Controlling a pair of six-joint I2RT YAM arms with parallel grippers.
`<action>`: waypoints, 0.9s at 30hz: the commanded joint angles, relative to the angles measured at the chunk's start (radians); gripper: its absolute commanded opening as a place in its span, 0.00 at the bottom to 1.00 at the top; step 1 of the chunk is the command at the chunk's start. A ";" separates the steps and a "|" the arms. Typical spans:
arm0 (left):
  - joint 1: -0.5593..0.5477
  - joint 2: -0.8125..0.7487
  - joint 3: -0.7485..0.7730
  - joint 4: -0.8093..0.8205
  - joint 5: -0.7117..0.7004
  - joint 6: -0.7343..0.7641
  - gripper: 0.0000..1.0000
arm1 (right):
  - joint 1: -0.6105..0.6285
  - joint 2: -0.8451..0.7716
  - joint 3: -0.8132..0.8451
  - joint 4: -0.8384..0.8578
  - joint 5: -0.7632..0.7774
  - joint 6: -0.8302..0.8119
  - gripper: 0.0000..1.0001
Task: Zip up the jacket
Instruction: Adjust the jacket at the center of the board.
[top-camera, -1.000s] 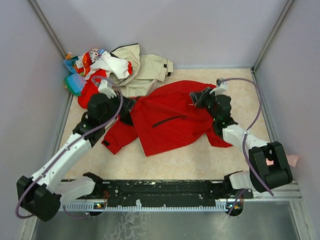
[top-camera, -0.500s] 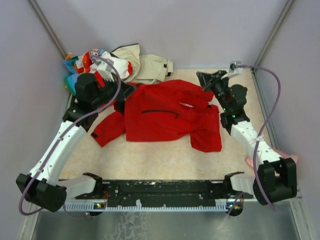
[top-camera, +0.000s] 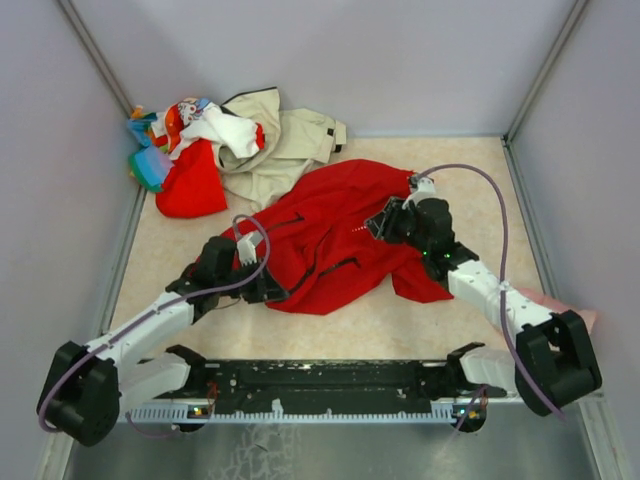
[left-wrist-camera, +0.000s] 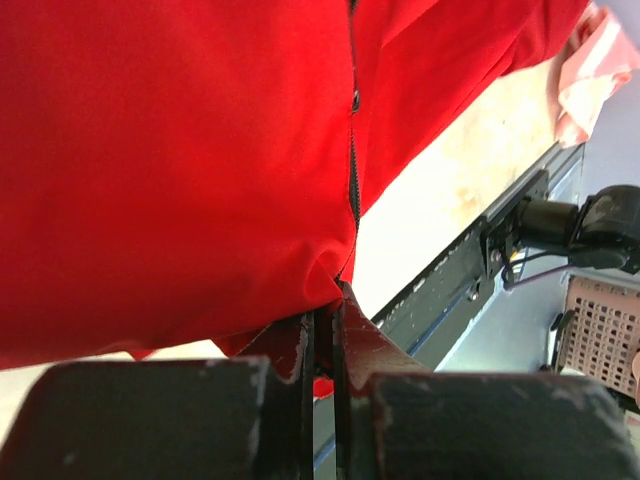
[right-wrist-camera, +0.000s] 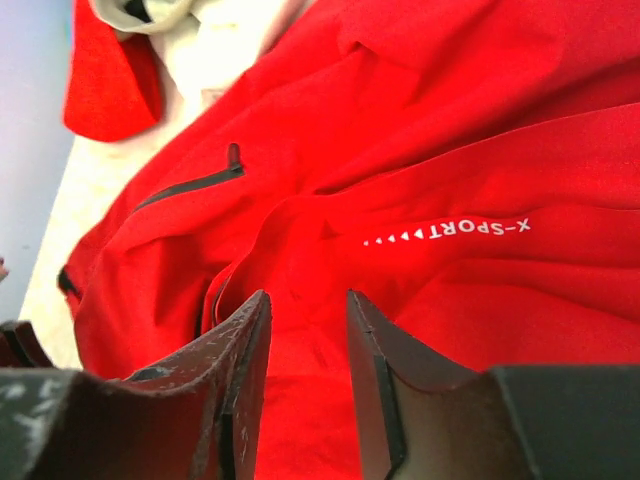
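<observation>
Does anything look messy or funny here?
Yes. The red jacket lies crumpled and twisted in the middle of the table, not spread flat. A messy heap of other clothes sits in the far left corner.

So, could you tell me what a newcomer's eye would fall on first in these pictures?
The bright red jacket lies crumpled across the middle of the table. The left gripper is shut on its near edge, while the right gripper hangs open over the chest beside the white X-SPORT logo. A heap of mixed clothes with a beige jacket fills the far left corner.
</observation>
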 joint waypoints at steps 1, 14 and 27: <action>-0.053 -0.029 -0.067 0.085 -0.071 -0.071 0.05 | 0.047 0.095 0.137 -0.126 0.112 -0.025 0.39; -0.075 -0.084 -0.215 0.112 -0.220 -0.076 0.06 | 0.103 0.314 0.279 -0.152 0.279 0.149 0.63; -0.074 -0.191 -0.277 0.113 -0.273 -0.090 0.06 | 0.062 0.459 0.339 -0.095 0.265 0.258 0.48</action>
